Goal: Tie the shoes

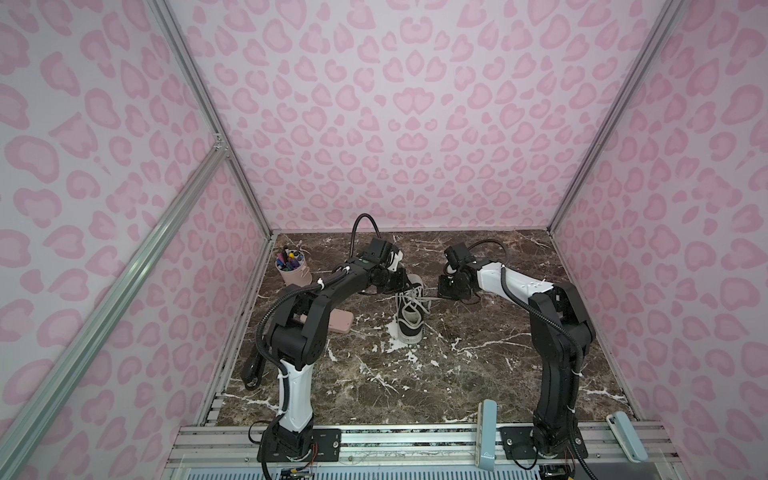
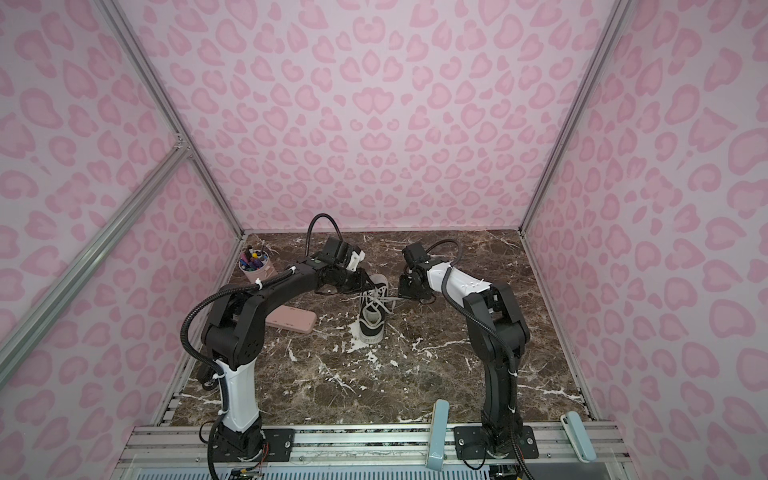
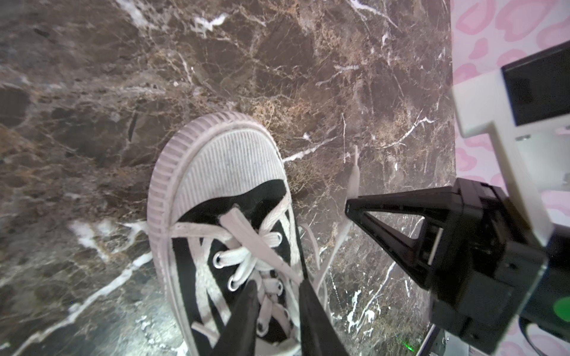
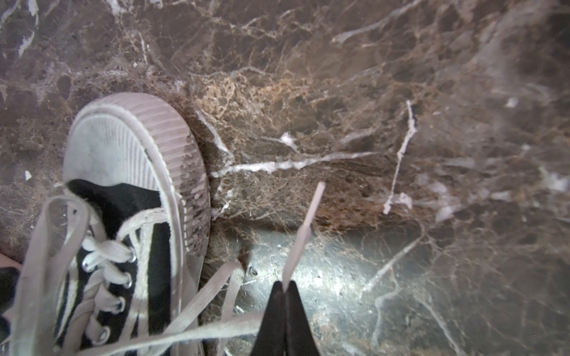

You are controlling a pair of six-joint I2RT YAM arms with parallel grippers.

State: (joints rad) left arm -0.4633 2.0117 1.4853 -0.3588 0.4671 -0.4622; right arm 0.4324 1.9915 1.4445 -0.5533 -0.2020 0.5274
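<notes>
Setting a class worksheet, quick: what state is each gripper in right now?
The left gripper is open, jaws straddling the lacing of the sneaker.
The right gripper is shut on the lace end.

Probably a robotics lab cell: aluminium framing (image 1: 124,278), pink-print walls (image 1: 415,124), marble-look desk (image 1: 457,374), left arm (image 1: 316,303) and right arm (image 1: 557,332) bolted down.

Pink case (image 1: 340,322), pen cup (image 1: 293,271) on marble tabletop (image 1: 457,374).
</notes>
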